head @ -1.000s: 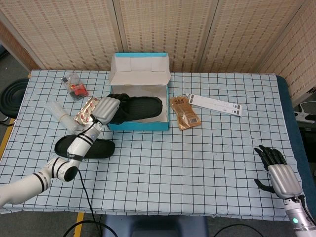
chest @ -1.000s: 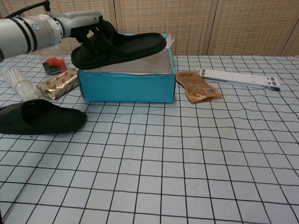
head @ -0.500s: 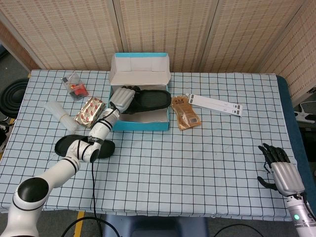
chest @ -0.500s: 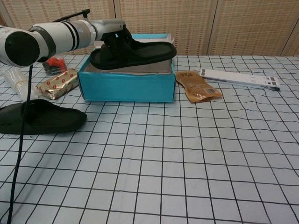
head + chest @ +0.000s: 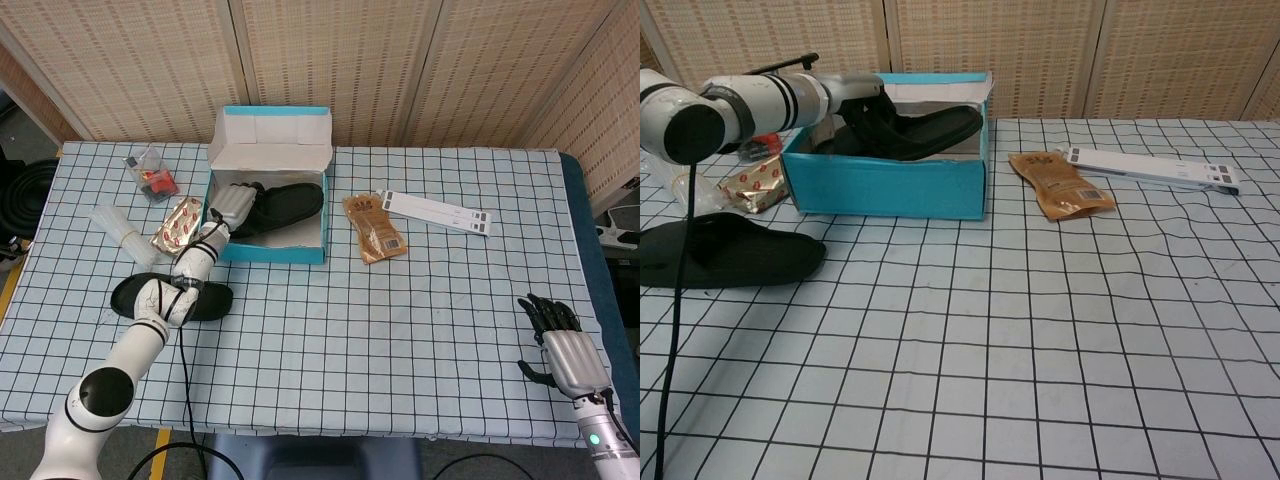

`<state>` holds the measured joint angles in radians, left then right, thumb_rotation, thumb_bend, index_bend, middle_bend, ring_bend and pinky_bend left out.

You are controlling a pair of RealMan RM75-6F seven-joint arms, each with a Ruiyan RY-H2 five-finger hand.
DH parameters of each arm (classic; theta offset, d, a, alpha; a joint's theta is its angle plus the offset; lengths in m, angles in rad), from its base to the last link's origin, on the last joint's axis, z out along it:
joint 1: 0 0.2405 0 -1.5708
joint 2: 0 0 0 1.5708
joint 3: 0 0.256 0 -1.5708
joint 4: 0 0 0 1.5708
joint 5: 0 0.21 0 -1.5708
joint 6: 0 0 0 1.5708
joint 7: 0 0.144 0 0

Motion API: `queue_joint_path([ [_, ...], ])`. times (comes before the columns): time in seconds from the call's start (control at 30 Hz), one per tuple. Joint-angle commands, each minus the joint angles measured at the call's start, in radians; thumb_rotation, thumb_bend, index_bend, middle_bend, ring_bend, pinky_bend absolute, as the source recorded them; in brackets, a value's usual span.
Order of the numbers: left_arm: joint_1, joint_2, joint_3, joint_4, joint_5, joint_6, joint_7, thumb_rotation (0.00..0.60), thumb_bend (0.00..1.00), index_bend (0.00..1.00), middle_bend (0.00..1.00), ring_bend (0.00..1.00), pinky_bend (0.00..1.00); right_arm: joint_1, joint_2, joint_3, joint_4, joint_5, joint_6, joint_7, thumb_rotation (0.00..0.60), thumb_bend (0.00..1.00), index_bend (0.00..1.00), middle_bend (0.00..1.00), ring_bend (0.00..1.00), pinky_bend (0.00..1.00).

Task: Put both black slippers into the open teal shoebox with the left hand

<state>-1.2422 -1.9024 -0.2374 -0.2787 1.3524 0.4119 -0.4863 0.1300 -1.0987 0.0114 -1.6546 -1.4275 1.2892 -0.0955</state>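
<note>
One slipper (image 5: 285, 205) tilted inside box (image 5: 270, 252), heel toward right rim, strap gripped by left hand (image 5: 232, 205). Second slipper (image 5: 170, 297) on surface, left of box. Right hand (image 5: 562, 345) idle, fingers loosely curled, holding nothing.

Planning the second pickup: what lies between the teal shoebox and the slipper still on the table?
Checked cloth, with the left arm reaching over it, lies between the shoebox and the slipper on the table; the head view shows it best.

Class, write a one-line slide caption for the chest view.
Left hand lowers one black slipper into the open teal shoebox; the second black slipper lies on the checked tablecloth.
</note>
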Motion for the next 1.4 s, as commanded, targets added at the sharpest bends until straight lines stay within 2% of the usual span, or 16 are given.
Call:
queue_joint_path([
  [0.03, -0.01, -0.019, 0.033, 0.03, 0.036, 0.007, -0.059, 0.6, 0.46, 0.56, 0.67, 0.61, 0.66, 0.0, -0.002, -0.002, -0.003, 0.0, -0.001, -0.007, 0.6, 0.15, 0.0, 0.0, 0.0, 0.0],
  [0.23, -0.009, -0.049, 0.089, 0.091, 0.085, 0.016, -0.074, 0.6, 0.46, 0.57, 0.67, 0.61, 0.66, 0.003, 0.0, -0.007, -0.006, -0.005, -0.007, -0.012, 0.6, 0.15, 0.0, 0.0, 0.0, 0.0],
  [0.43, -0.003, -0.088, 0.116, 0.127, 0.102, 0.002, -0.058, 0.6, 0.46, 0.57, 0.67, 0.61, 0.66, 0.004, 0.005, -0.012, -0.01, -0.01, -0.009, -0.004, 0.6, 0.15, 0.0, 0.0, 0.0, 0.0],
  [0.77, -0.013, -0.117, 0.163, 0.113, 0.137, -0.035, -0.029, 0.6, 0.46, 0.54, 0.65, 0.58, 0.64, 0.008, 0.007, -0.017, -0.011, -0.018, -0.017, 0.004, 0.6, 0.15, 0.0, 0.0, 0.0, 0.0],
  [0.93, -0.012, -0.114, 0.15, 0.095, 0.123, 0.0, -0.045, 0.6, 0.46, 0.42, 0.51, 0.45, 0.51, 0.006, 0.013, -0.019, -0.015, -0.027, -0.009, 0.015, 0.6, 0.15, 0.0, 0.0, 0.0, 0.0],
  [1.03, -0.012, -0.098, 0.148, 0.062, 0.12, 0.004, -0.073, 0.6, 0.46, 0.31, 0.4, 0.38, 0.47, 0.004, 0.015, -0.021, -0.017, -0.034, -0.003, 0.022, 0.6, 0.15, 0.0, 0.0, 0.0, 0.0],
  [1.2, -0.013, -0.059, 0.15, -0.002, 0.123, 0.015, -0.117, 0.6, 0.46, 0.12, 0.22, 0.21, 0.41, 0.003, 0.02, -0.027, -0.023, -0.05, 0.0, 0.032, 0.6, 0.15, 0.0, 0.0, 0.0, 0.0],
  [1.4, -0.019, -0.02, 0.157, -0.054, 0.122, -0.023, -0.103, 0.6, 0.45, 0.02, 0.1, 0.08, 0.36, 0.0, 0.026, -0.031, -0.026, -0.064, 0.01, 0.041, 0.6, 0.15, 0.0, 0.0, 0.0, 0.0],
])
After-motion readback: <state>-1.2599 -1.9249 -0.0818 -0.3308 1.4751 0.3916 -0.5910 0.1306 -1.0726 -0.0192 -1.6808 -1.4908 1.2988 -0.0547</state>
